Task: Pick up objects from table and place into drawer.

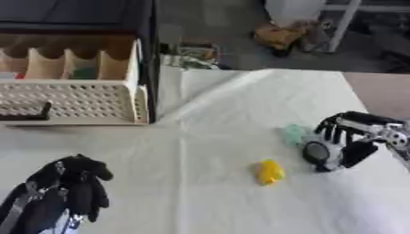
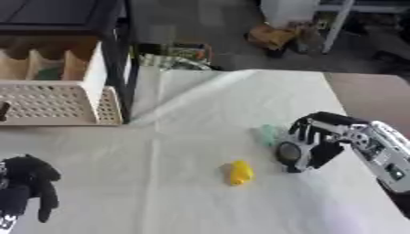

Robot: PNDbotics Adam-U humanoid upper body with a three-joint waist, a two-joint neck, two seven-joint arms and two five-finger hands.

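White cloth covered the worktop (image 1: 208, 201) in front of us. Nearest to us, at the lower left, our left hand (image 1: 68, 189) rested with its black fingers hanging down, curled a little and holding nothing. A bit farther out, a small yellow thing (image 1: 270, 172) lay on the cloth, near the middle. Just to its right, our right hand (image 2: 308, 141) reached in with its fingers bent over a white thing (image 1: 294, 134) with a round black end; we could not tell if it touched or held it. Far back on the left, the cream drawer (image 1: 76, 98) with little holes in its front stood pulled out, with brown dividers inside.
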